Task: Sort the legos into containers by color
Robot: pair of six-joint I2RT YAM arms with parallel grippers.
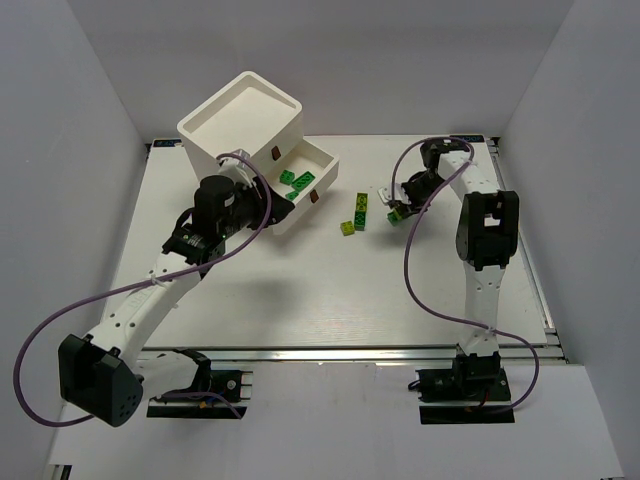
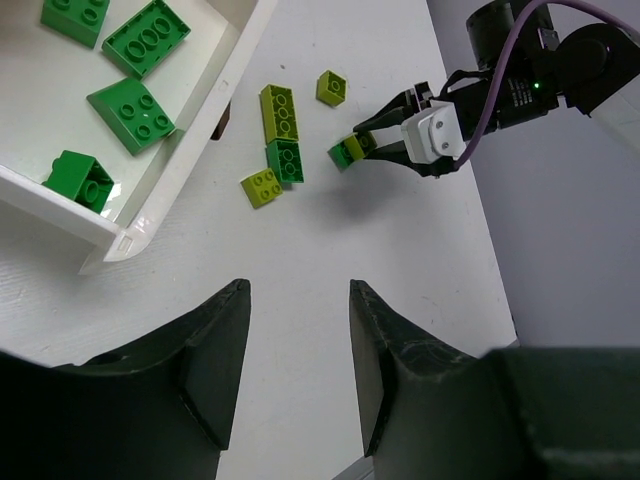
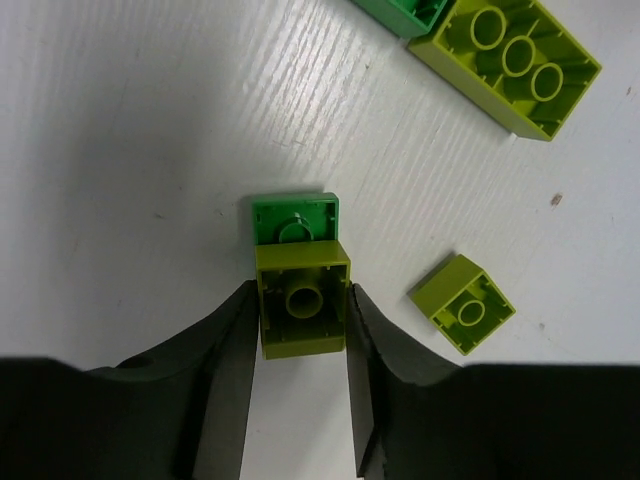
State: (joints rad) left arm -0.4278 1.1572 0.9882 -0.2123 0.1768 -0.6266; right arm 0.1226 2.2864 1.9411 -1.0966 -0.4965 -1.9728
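Right gripper (image 3: 301, 297) is clamped on a yellow-green brick (image 3: 303, 322), a finger pressed to each side, with a green brick (image 3: 294, 215) joined to its far end. That pair sits well apart from the open drawer (image 2: 190, 120), out past its front, with loose legos (image 2: 279, 110) in between. Left gripper (image 2: 298, 300) hangs near the drawer's front corner, jaws apart and empty. Four green legos (image 2: 130, 115) lie inside the drawer.

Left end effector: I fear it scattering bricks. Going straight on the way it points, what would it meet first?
The left end effector is high above the table, with bare table in view ahead, then the small yellow-green brick, beside the dark green brick; the exact line it would take is unclear, so I can't tell what it would meet first.
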